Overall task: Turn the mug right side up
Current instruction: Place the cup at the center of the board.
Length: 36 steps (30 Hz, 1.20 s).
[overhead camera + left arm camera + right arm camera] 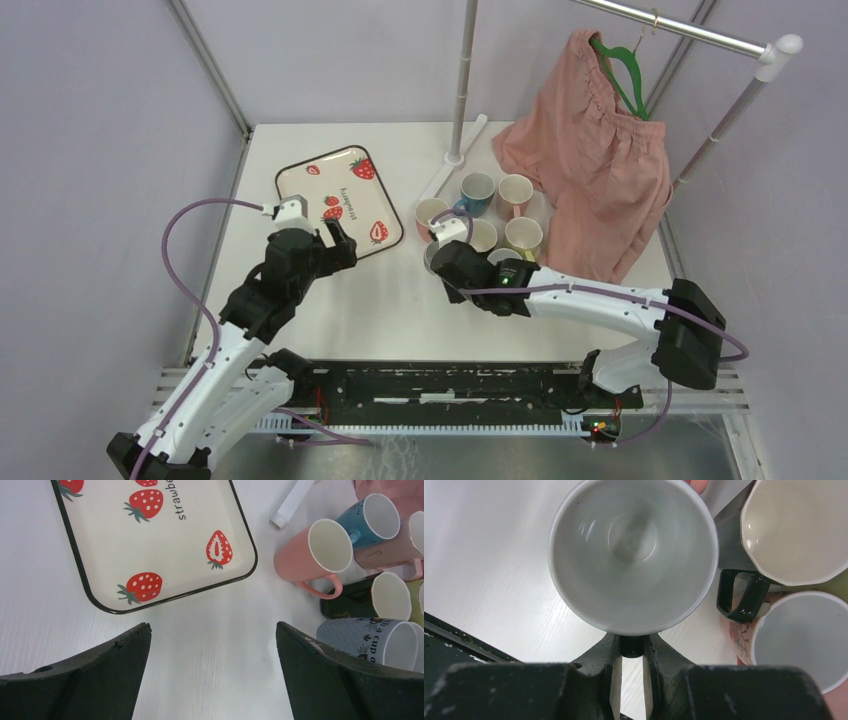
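The grey-blue mug (pixel 631 555) has a white inside and its open mouth faces my right wrist camera. My right gripper (pixel 632 647) is shut on its dark handle at the near side of the rim. In the top view the right gripper (pixel 445 250) is at the left edge of the mug cluster and covers most of the mug. The mug also shows in the left wrist view (pixel 370 640), mouth to the right. My left gripper (pixel 212 627) is open and empty above bare table, just off the tray's near corner, and also shows in the top view (pixel 335 240).
A strawberry tray (pixel 300 185) lies at the back left. Several upright mugs crowd right of the held one: pink (pixel 430 212), blue (pixel 477 190), dark with cream inside (pixel 799 525), floral (pixel 804 640). A pink garment (pixel 590 170) hangs from a rack whose pole (pixel 462 90) stands behind them.
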### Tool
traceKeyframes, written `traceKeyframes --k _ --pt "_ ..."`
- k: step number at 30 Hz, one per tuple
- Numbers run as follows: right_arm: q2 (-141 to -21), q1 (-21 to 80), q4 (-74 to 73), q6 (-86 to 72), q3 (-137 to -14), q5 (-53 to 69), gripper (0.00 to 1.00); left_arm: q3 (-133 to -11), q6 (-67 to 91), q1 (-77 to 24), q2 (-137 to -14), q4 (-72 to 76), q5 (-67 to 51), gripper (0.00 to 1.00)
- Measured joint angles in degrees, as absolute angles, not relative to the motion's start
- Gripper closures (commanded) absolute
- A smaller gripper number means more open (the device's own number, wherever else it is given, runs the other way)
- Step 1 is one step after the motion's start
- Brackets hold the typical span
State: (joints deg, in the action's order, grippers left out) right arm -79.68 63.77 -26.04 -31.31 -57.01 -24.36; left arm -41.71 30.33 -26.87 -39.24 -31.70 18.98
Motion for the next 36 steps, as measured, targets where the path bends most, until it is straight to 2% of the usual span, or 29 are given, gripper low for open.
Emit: traceKeyframes --k 11,36 --pt "-85.1 63.6 -30.4 -28.5 -61.9 -23.4 1.0 -40.9 30.3 -26.9 -38.8 -31.8 19.0 0.0" --pt "-89.2 58.5 -31.8 -24.0 -61.9 -17.6 1.0 -40.9 30.3 -27.5 -39.0 -31.8 18.3 0.0"
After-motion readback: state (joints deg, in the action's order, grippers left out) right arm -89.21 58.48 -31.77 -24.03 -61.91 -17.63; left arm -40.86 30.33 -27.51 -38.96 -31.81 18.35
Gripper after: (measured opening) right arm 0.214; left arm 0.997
